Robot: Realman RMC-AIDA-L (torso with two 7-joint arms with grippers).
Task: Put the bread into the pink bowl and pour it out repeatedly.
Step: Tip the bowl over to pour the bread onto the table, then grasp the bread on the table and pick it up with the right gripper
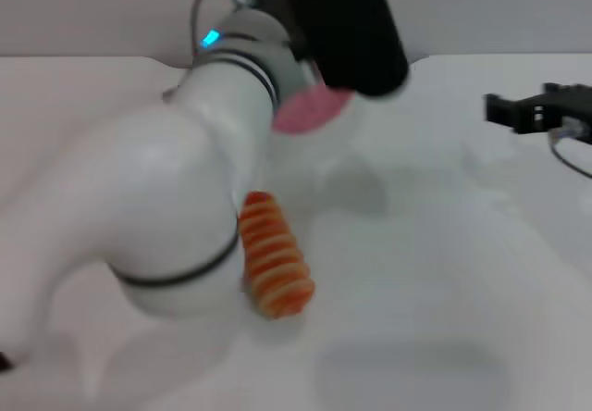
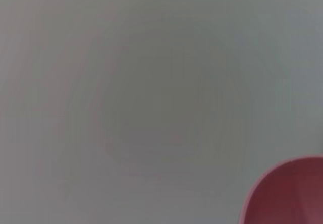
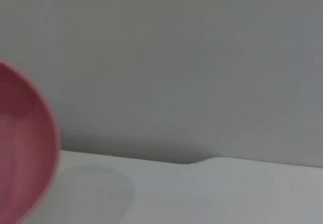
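The left gripper [image 1: 319,82] held the pink bowl [image 1: 310,110] tipped above the desk [image 1: 444,244]; how wide its jaws stood, I couldn't tell. The bread [image 1: 273,255] lay on the desk beside that arm, no writing anywhere. The right gripper [image 1: 504,110] hung far right, jaws apart, gripping nothing.

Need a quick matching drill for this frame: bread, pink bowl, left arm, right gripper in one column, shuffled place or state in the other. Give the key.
Things:
1. bread
2. pink bowl
3. left arm
4. right gripper

Places or states:
A. at the far right edge of the head view, away from the other things
B. lying on the white table, out of the bowl
C. lifted off the table, up by the left arm's dark end
D. reaching across the left side of the head view, hiding part of the table

Pairs: 1-B, 2-C, 3-D, 4-A
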